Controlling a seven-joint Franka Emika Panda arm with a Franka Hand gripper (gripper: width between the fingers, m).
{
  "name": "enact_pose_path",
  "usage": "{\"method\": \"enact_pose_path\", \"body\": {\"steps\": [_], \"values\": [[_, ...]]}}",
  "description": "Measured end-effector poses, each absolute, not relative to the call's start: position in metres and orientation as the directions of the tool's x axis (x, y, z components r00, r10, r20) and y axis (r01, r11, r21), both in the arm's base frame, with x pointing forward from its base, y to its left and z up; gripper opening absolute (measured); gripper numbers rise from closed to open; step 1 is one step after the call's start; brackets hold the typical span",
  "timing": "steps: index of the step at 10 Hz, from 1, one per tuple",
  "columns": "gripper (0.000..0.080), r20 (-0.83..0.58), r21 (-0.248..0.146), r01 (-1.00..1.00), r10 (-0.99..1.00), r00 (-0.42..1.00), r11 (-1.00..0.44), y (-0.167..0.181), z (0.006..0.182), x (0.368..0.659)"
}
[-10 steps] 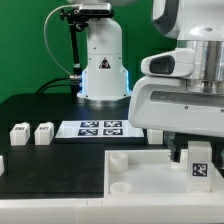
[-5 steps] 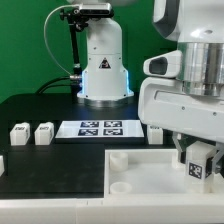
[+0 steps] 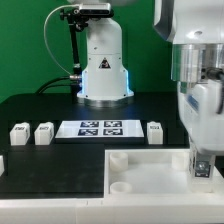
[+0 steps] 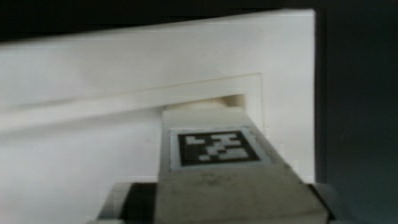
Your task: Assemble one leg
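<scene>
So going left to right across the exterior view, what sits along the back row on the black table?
Two small white legs and → the marker board → another leg → the robot's gripper.

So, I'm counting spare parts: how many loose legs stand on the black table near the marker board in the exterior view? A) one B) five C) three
C: two legs stand to the exterior view's left of the marker board, one to its right.
</scene>
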State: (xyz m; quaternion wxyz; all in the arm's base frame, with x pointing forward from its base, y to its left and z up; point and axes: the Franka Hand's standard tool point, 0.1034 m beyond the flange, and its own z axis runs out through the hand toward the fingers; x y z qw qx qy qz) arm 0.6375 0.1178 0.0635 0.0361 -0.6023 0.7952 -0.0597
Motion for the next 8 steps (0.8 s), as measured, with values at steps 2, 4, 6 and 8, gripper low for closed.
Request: {"method": "enact_pose_path", "body": {"steps": [2,4,6,8], "values": [[0.0307,0.004,-0.135,-0.956,-0.964,-0.264,0.261,0.120,0.062,0.637],[0.0610,0.007,-0.134,-0.961,-0.969,-0.246,0.243,0.120,0.062,0.637],[0.0637,0.020,-0.140,-0.978,-0.987,-0.157,0.153,0.121,0.062,0.637],[0.0647,0.090,-0.187,-0.930,-0.948,0.305,-0.317,0.133,0.069,0.643]]}}
